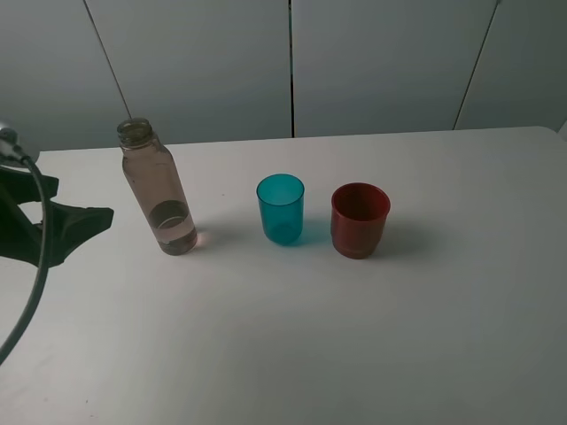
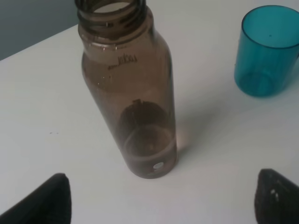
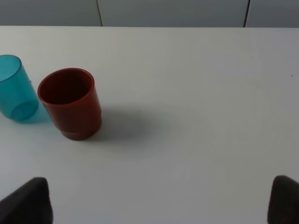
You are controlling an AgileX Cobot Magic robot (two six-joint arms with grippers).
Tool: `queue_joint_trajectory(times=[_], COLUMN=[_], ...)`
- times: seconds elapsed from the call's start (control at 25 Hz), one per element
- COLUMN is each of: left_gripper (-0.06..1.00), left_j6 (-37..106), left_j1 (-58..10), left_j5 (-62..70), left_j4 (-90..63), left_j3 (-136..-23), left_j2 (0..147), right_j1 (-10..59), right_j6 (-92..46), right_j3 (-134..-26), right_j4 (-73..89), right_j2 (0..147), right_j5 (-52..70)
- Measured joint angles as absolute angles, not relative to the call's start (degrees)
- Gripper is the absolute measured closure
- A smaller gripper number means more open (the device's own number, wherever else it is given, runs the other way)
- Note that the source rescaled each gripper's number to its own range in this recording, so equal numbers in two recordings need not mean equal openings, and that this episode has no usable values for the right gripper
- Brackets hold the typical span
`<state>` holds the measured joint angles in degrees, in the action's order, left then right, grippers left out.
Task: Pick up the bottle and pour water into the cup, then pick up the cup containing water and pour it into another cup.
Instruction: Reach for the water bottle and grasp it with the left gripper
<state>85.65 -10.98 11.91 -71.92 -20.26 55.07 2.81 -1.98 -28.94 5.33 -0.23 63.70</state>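
I see the bottle [image 1: 158, 190] standing upright on the desk [image 1: 399, 336], just ahead of my left tool [image 2: 163, 205]. It is in line with the gap between the tool's spread fingers and touches neither. It is tall, slim, smoky brown and see-through, with an uncapped threaded neck. A shallow layer of liquid seems to sit at its bottom. The teal cup [image 1: 281, 210] stands upright, mouth up, farther from that tool than the bottle and clear of it. The red cup [image 1: 360, 220] stands upright just beside the teal cup without touching it, well ahead of my right tool [image 3: 156, 207].
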Motion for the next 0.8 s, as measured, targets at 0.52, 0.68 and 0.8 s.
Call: queue_joint_trajectory(times=[0.52,0.68,0.8], left_gripper=[-0.04,-0.04,-0.04], left_j6=[77.06,65.82,57.92], left_j1=[-14.77,-17.95,-19.82], left_j5=[2.95,-3.05,-5.75], left_j4=[-59.05,-51.29,-44.62], left_j3=[-16.54,-16.54,-16.30], left_j2=[55.07,55.07,55.07], right_j1=[2.81,2.81,2.81], right_j6=[-1.98,-1.98,-1.98], right_j3=[-28.94,-28.94,-28.94], right_j4=[5.33,5.33,5.33], right_j2=[-0.23,-0.23,-0.23], right_j5=[63.70,63.70,63.70])
